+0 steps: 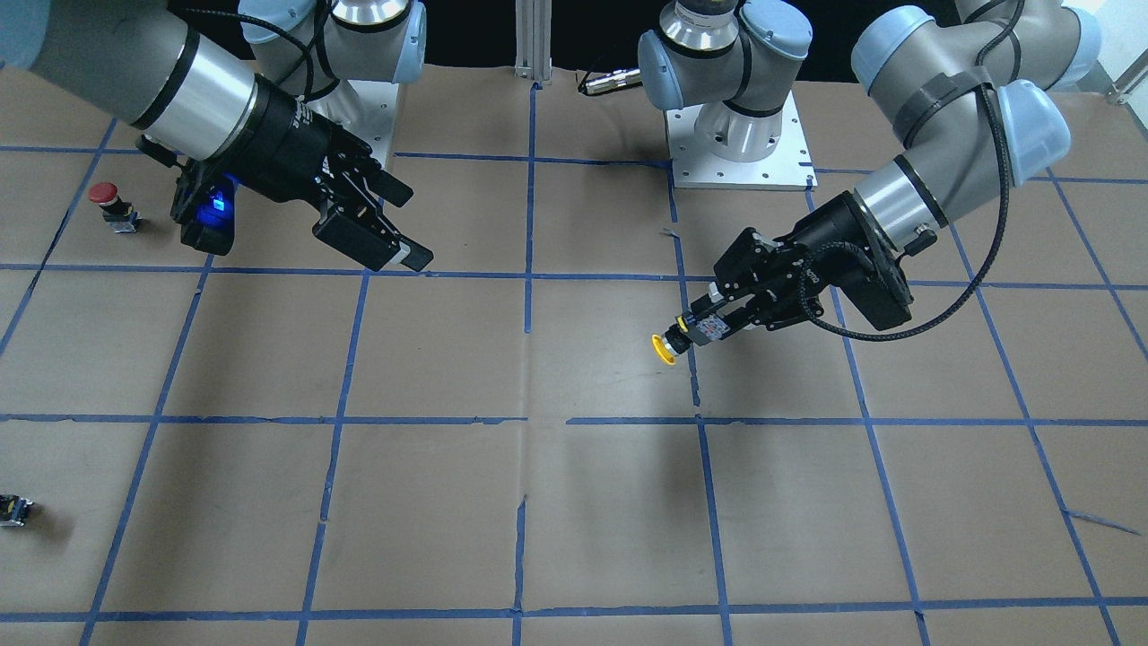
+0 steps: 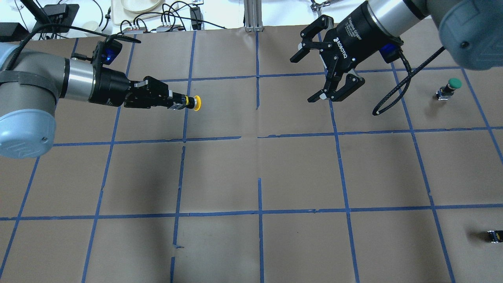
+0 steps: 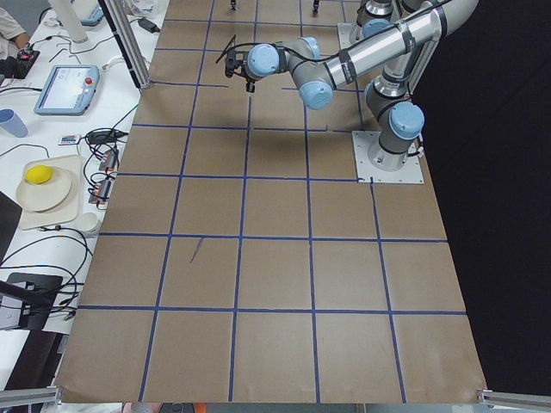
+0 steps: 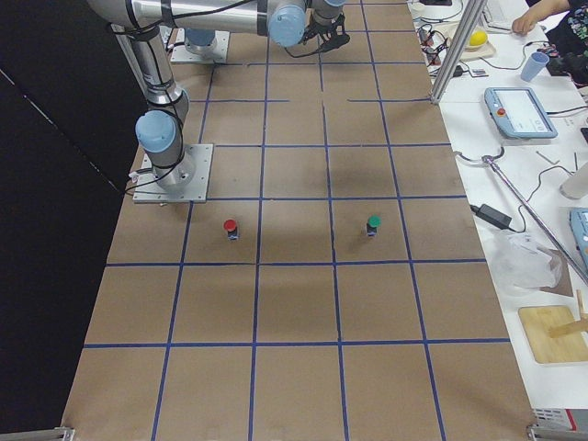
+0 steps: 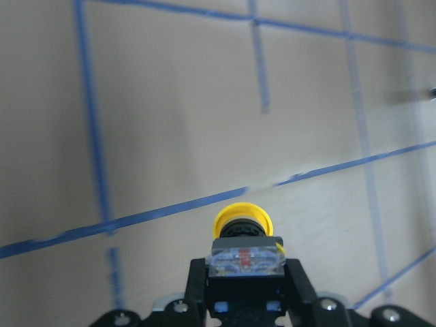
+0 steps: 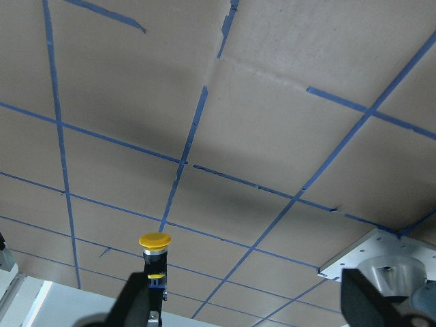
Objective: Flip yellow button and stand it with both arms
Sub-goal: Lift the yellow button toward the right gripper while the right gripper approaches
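Note:
My left gripper [image 2: 178,103] is shut on the grey-and-black body of the yellow button [image 2: 196,103] and holds it sideways above the table, cap pointing toward the table's middle. It also shows in the front-facing view [image 1: 668,348] in the left gripper [image 1: 713,325], and in the left wrist view [image 5: 242,219] between the fingers [image 5: 194,286]. My right gripper [image 2: 301,79] is open and empty, raised to the right of the button with a gap between them. In the front-facing view the right gripper [image 1: 408,224] is at upper left. The right wrist view shows the button [image 6: 155,240] ahead.
A red-capped button [image 1: 105,193] stands near the right arm. A green-capped button [image 2: 454,83] stands at the overhead view's right. The arm base plates [image 1: 740,148] are at the back. Blue tape grids the brown table.

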`<state>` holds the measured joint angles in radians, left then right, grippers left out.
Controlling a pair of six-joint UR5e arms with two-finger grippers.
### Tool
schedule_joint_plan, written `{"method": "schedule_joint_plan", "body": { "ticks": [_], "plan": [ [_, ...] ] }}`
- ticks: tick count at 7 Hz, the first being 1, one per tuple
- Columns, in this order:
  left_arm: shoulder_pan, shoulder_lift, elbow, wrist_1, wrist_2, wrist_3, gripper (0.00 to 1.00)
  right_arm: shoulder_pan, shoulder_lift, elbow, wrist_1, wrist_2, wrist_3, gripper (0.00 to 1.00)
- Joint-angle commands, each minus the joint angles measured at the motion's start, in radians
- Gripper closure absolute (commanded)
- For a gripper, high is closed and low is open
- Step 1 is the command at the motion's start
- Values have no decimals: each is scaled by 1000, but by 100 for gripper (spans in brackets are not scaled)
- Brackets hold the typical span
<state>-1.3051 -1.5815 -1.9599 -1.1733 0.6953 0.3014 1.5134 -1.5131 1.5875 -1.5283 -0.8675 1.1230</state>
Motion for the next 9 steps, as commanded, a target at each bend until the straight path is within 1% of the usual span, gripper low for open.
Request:
{"method": "schedule_joint_plan", "body": {
  "ticks": [1,2,3,4,5,6,9],
  "plan": [
    [-87,14,-2,43,-226,-102,89,-27,25,2,5,65,35,0],
    [-114,15,-8,69,-297,-122,92,-22,37,3,-9,67,35,0],
    [-124,11,-8,89,-353,-152,92,-18,40,5,-45,106,41,0],
    [-150,3,-11,89,-435,-218,94,-6,39,3,-49,142,57,0],
    [-201,5,-11,90,-442,-225,94,8,40,5,-46,140,60,0],
    [-219,5,-11,90,-444,-225,98,16,40,3,-46,140,61,0],
    [-218,-25,-8,109,-447,-225,100,18,31,3,-33,151,66,0]
  ]
}}
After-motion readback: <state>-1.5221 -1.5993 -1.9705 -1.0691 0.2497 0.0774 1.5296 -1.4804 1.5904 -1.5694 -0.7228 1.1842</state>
